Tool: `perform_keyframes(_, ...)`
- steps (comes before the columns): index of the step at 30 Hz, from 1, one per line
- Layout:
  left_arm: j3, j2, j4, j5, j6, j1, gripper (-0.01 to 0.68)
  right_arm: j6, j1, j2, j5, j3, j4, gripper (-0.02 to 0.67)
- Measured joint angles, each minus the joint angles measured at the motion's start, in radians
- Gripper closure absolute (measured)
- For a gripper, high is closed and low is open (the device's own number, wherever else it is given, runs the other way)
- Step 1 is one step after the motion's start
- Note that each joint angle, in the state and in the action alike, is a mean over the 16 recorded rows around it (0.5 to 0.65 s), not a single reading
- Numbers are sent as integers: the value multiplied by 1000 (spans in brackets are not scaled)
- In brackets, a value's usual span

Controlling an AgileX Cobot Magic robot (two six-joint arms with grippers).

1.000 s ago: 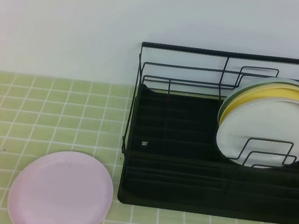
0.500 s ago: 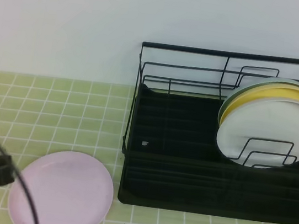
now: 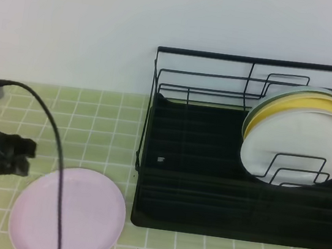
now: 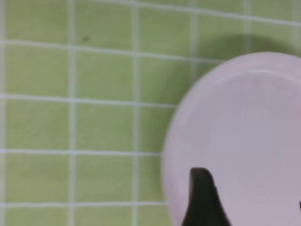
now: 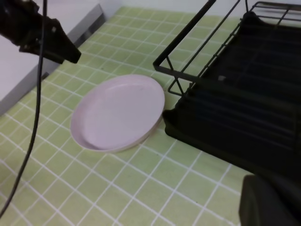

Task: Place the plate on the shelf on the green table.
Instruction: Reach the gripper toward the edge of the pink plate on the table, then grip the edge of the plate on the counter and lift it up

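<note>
The pale pink plate (image 3: 70, 213) lies flat on the green table (image 3: 92, 120), just left of the black wire shelf (image 3: 194, 184). My left gripper (image 3: 22, 155) hovers above the plate's left rim, its fingers pointing right. In the left wrist view its jaws stand open over the plate (image 4: 244, 132); one dark fingertip (image 4: 202, 193) shows and the other only peeks in at the right edge. The right wrist view has the plate (image 5: 117, 113) beside the shelf's corner (image 5: 225, 108) and the left gripper (image 5: 61, 47) beyond it. My right gripper (image 5: 270, 200) is a dark shape at the bottom right, shut.
A white plate (image 3: 301, 150) and a yellow-rimmed plate (image 3: 304, 107) stand upright in the dividers at the shelf's right end. The left arm's black cable (image 3: 59, 177) arcs across the pink plate. A white wall rises behind the table.
My left arm has come up from the lower left edge to the plate's left rim, and its gripper has opened. The plate and shelf have not moved.
</note>
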State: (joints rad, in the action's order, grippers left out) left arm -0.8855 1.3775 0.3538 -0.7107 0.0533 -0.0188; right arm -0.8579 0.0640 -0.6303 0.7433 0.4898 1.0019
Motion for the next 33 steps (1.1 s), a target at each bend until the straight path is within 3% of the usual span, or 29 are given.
perform_keyframes(7, -57, 147, 160, -89, 191, 118, 266, 0, 5, 0, 23, 0, 18, 652)
perform_keyframes(12, -61, 227, 246, -98, 309, 166, 266, 1, 5, 0, 42, 0, 28, 652)
perform_keyframes(26, -61, 379, 260, -64, 367, 175, 276, 3, 5, 0, 100, 0, 35, 652)
perform_keyframes(33, -61, 424, 277, -61, 369, 174, 392, 4, 5, 0, 102, 0, 35, 652)
